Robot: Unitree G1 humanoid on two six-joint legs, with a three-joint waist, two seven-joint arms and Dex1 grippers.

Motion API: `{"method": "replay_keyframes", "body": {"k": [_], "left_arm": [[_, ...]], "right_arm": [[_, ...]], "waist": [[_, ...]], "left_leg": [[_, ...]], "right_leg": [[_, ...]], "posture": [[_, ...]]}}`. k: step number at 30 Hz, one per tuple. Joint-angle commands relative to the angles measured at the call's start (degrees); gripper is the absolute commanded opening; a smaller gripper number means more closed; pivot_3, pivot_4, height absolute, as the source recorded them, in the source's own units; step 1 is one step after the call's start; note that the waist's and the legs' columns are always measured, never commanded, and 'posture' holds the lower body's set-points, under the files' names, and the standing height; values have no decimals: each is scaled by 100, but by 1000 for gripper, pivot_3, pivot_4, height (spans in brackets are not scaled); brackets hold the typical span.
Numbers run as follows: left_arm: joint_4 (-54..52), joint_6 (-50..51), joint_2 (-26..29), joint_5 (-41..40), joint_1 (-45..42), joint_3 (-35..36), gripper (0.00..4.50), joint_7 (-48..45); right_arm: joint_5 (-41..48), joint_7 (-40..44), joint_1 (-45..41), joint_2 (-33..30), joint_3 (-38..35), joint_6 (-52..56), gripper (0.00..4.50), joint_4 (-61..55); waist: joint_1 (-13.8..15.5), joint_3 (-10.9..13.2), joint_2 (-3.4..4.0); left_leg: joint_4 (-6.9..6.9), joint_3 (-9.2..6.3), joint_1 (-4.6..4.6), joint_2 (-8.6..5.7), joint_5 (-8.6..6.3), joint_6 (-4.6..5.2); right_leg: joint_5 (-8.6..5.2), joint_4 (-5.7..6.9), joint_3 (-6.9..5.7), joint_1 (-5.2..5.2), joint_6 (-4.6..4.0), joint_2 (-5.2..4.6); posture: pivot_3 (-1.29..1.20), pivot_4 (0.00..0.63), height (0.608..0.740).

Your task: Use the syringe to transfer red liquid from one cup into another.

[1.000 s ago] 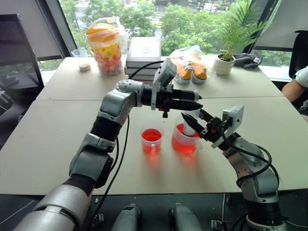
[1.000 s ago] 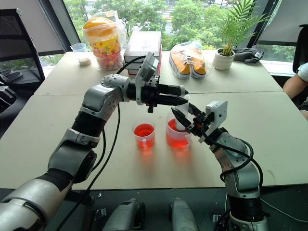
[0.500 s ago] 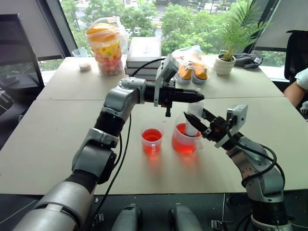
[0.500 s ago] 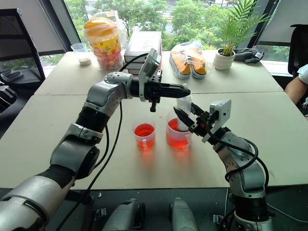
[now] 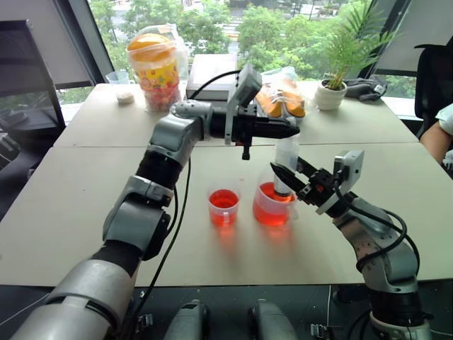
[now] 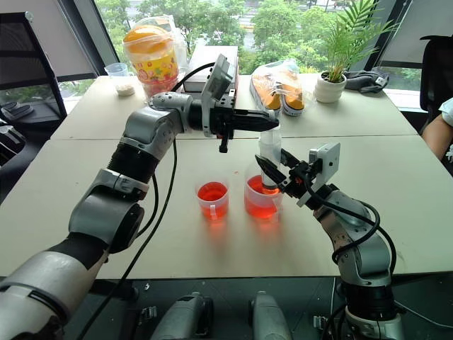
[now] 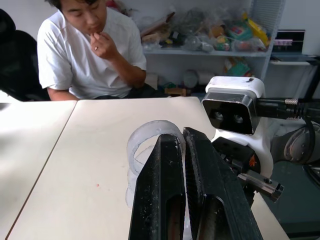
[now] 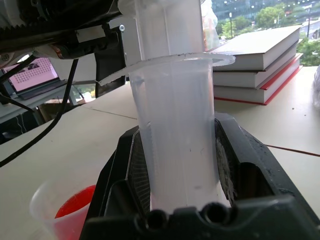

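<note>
The syringe (image 5: 286,161) stands upright with its tip down in the larger cup (image 5: 273,206), which holds red liquid (image 5: 266,211). My right gripper (image 5: 282,177) is shut on the syringe's clear barrel (image 8: 175,130), just above the cup's rim. From the left, my left gripper (image 5: 290,130) reaches in level and is shut on the top of the whitish plunger (image 7: 142,145). The smaller cup (image 5: 224,207), also with red liquid, stands just left of the larger one.
At the table's far side are a snack jar (image 5: 153,65), stacked books (image 5: 211,71), bagged shoes (image 5: 282,98) and a potted plant (image 5: 331,91). A person (image 7: 90,50) sits at the table's right end. A small clear cup (image 5: 117,78) stands far left.
My left gripper has risen a little with the plunger top, so the plunger stands farther out of the barrel. The right gripper has kept its hold in place.
</note>
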Motion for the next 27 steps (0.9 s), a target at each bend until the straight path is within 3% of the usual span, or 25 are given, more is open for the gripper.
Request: {"method": "replay_keyframes", "body": {"k": [1,9,12,19,20,27], "left_arm": [[-117,-388,268,-109,-484,712,32,312],[-301,-184,223,-188,-317,628,32,213],[-437,-15,223,-182,-101,523,948,73],[-651,47,366,-56,247,415,4143,-88],[-687,45,406,-50,282,418,4416,-99],[-1431,498,1291,-215,948,672,4416,-318]], "right_arm": [[20,297,200,-91,393,116,1414,-33],[81,289,18,-135,298,114,1414,-25],[157,237,-187,-170,170,143,1414,-44],[386,137,-531,-285,-114,355,1414,-70],[393,137,-549,-302,-123,373,1414,-72],[553,-158,-833,-221,-60,627,1414,-415]], "waist": [[-1,0,0],[-1,0,0],[-16,0,0],[-1,0,0],[1,0,0],[-58,0,1]], "left_leg": [[0,0,0,0,0,0],[0,0,0,0,0,0],[0,0,0,0,0,0],[-1,0,-1,2,0,0],[-1,-1,-1,2,0,0],[-5,0,2,6,0,0]], "right_leg": [[0,0,0,0,0,0],[0,0,0,0,0,0],[0,0,0,-1,0,0],[0,0,1,-2,0,0],[0,0,1,-2,0,0],[0,5,6,-8,0,2]], "posture": [[0,150,740],[0,150,740],[0,150,740],[0,150,740],[0,150,740],[0,150,740]]}}
